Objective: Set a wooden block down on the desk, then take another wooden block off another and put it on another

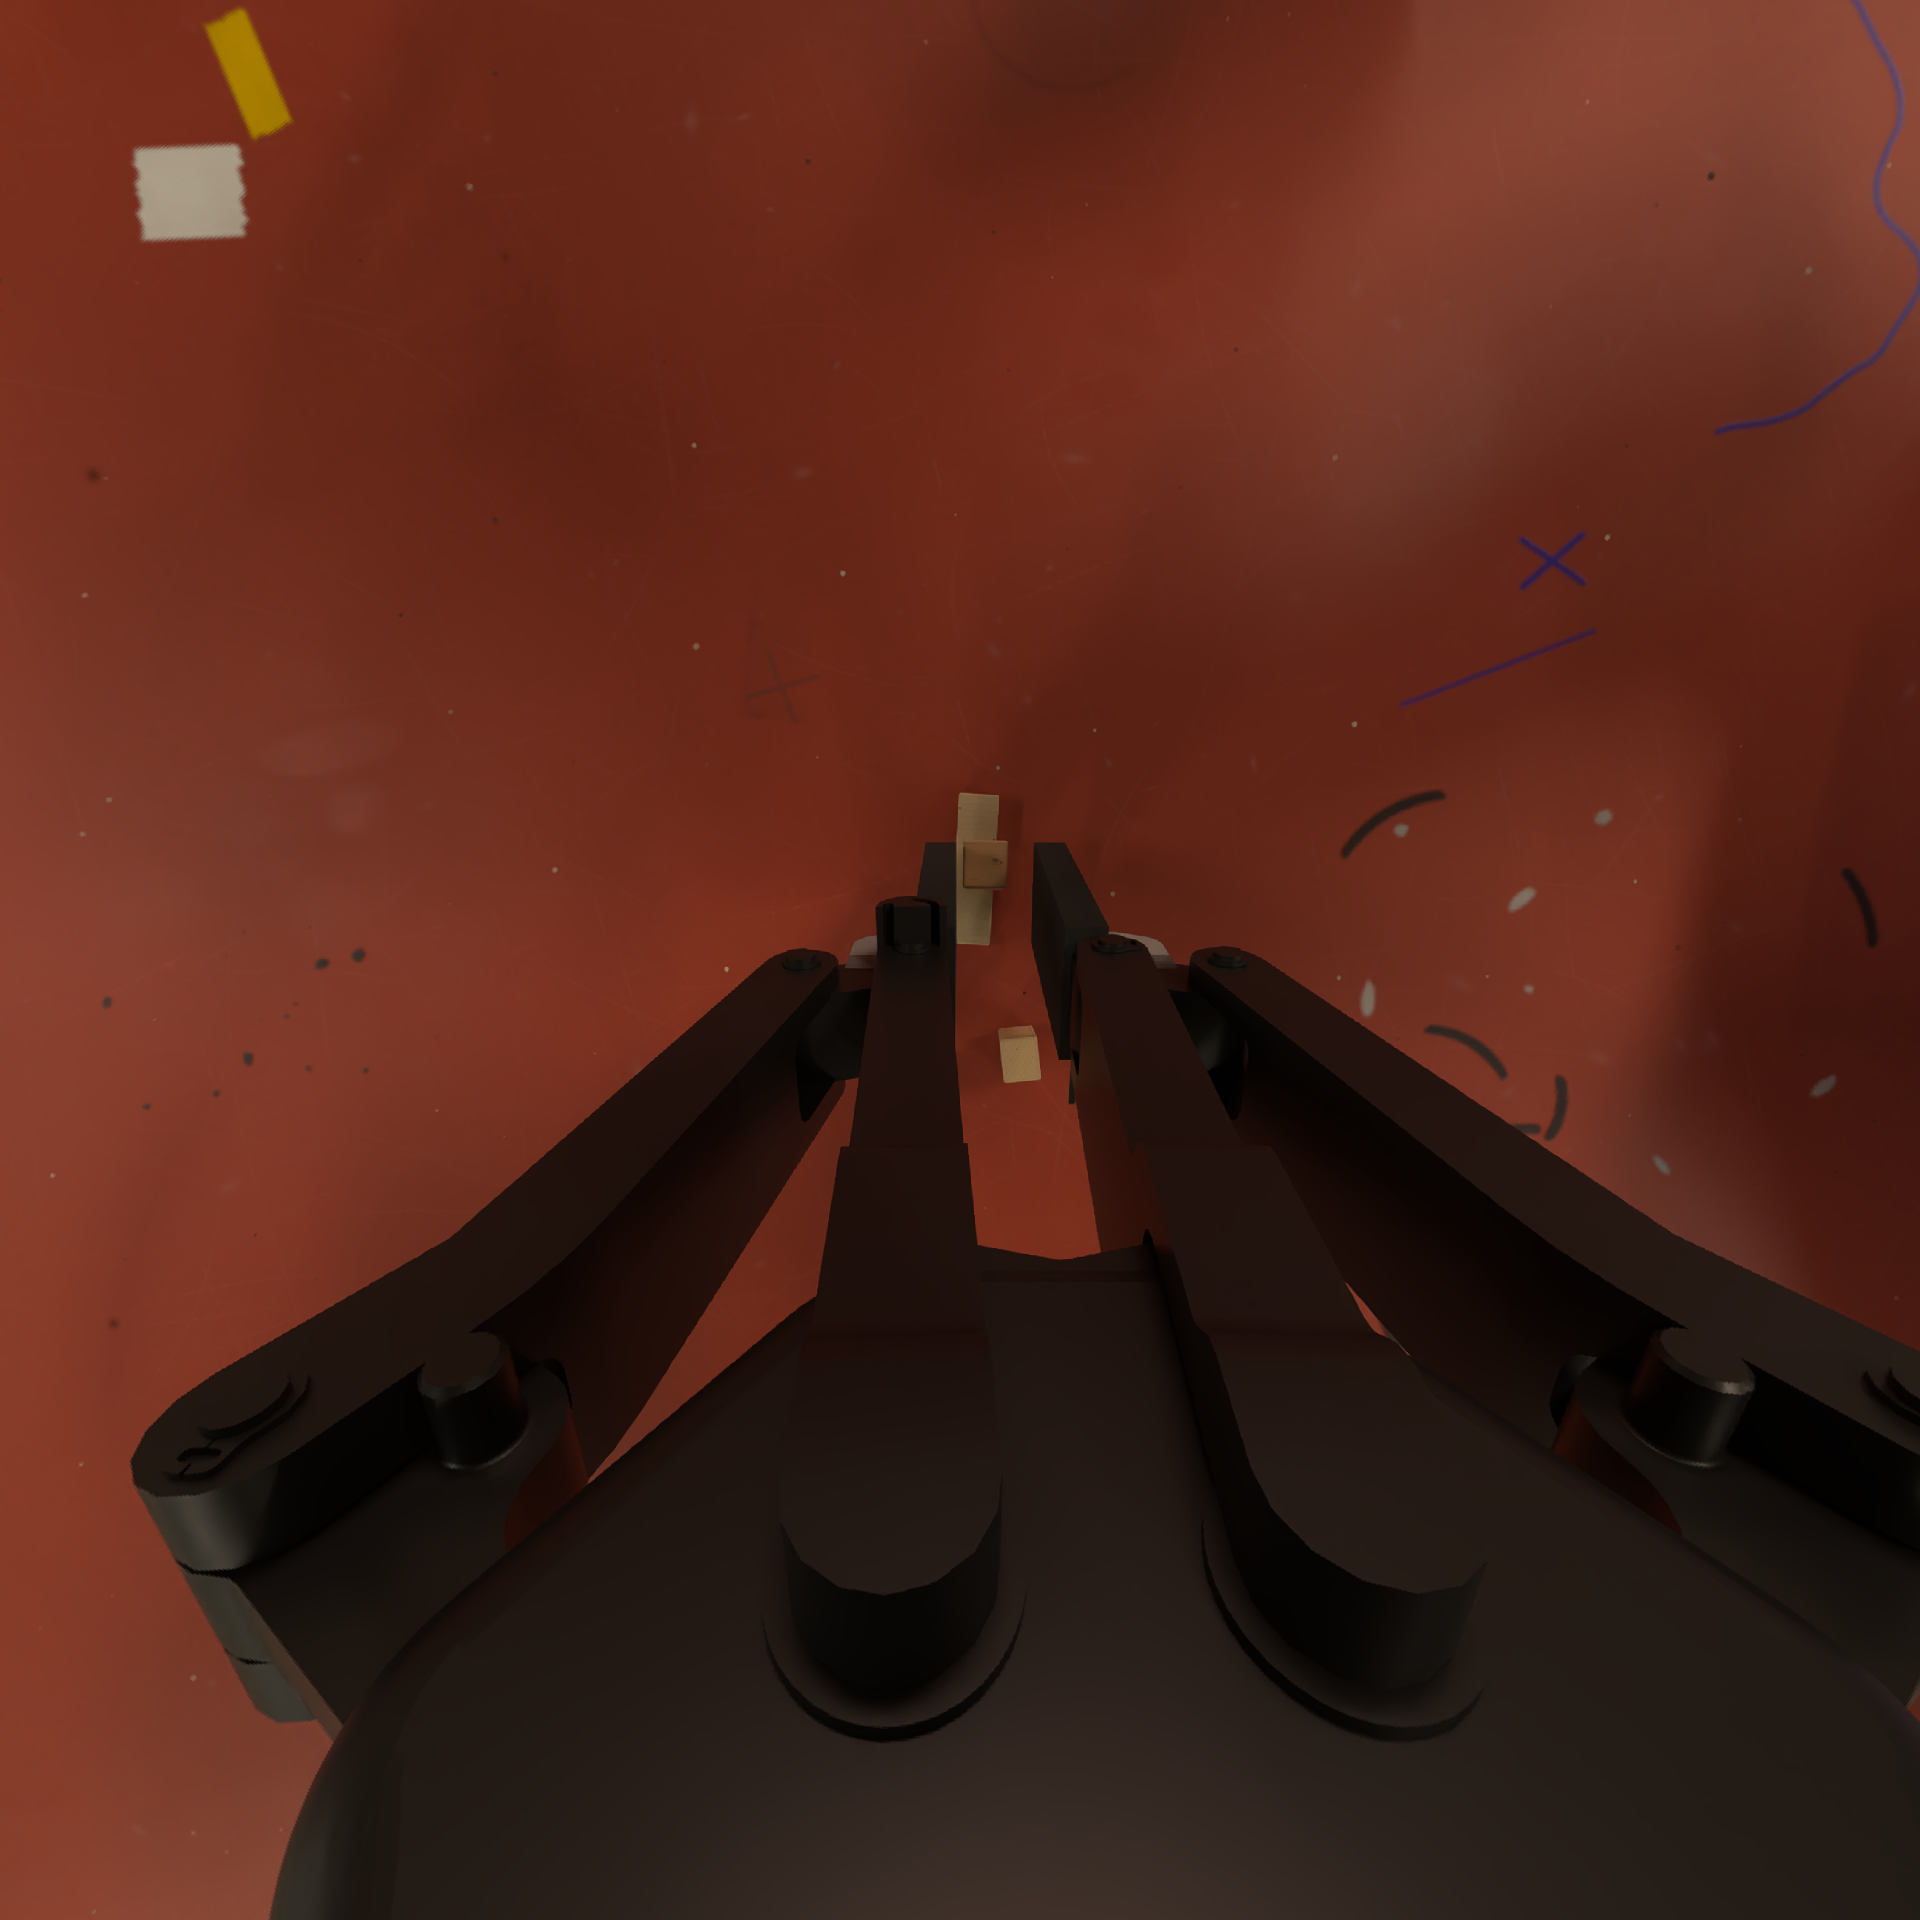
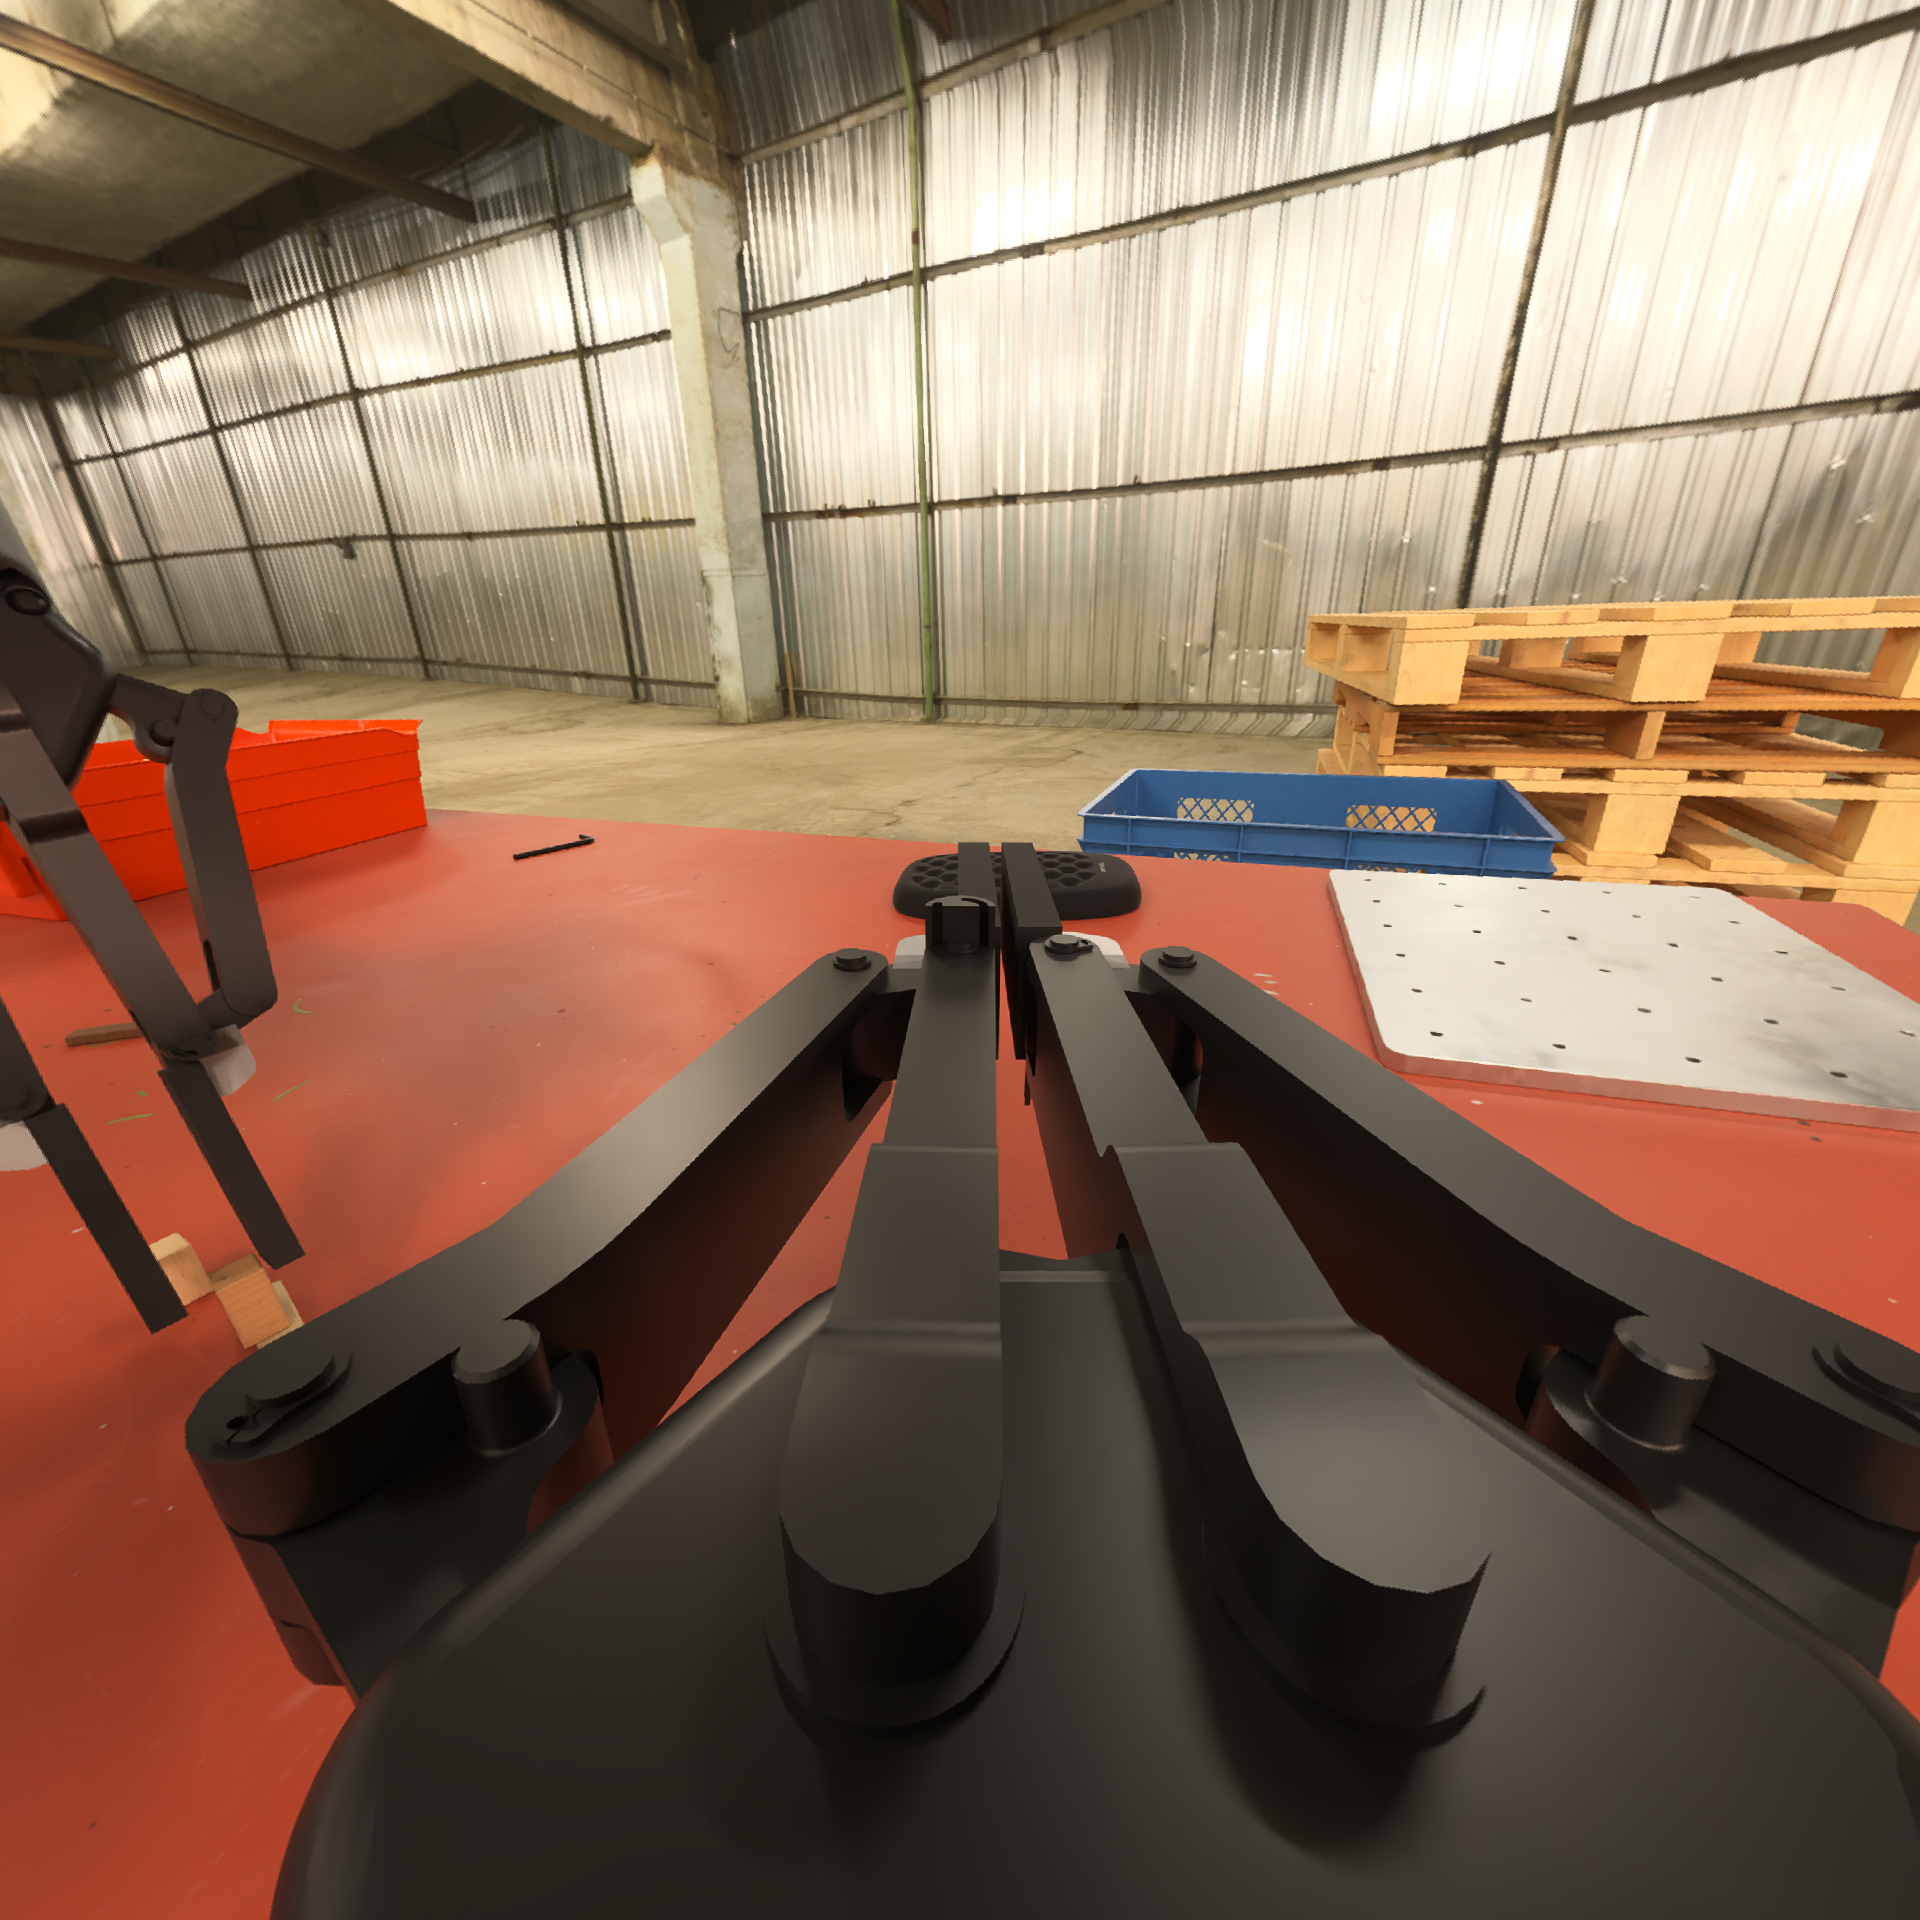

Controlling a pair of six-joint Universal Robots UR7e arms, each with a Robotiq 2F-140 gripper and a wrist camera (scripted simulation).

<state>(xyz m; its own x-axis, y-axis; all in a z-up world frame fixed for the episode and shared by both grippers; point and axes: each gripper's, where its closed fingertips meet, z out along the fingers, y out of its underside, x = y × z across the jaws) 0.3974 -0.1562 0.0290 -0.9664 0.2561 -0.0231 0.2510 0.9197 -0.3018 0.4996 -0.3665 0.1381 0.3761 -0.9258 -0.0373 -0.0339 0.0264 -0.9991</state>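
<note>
- the left claw is seen parted, empty, poised above wooden blocks: a small block stacked on a long block, a lone block set apart on the red desk.
- the right claw is seen pressed closed, empty, pointing toward the desk's far edge.

Red desk; pale wooden blocks — orange bin, blue crate, grey dotted plate.

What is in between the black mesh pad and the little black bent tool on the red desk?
Nothing. In the right wrist view, only bare red desk lies between the black mesh pad and the bent tool.
</note>
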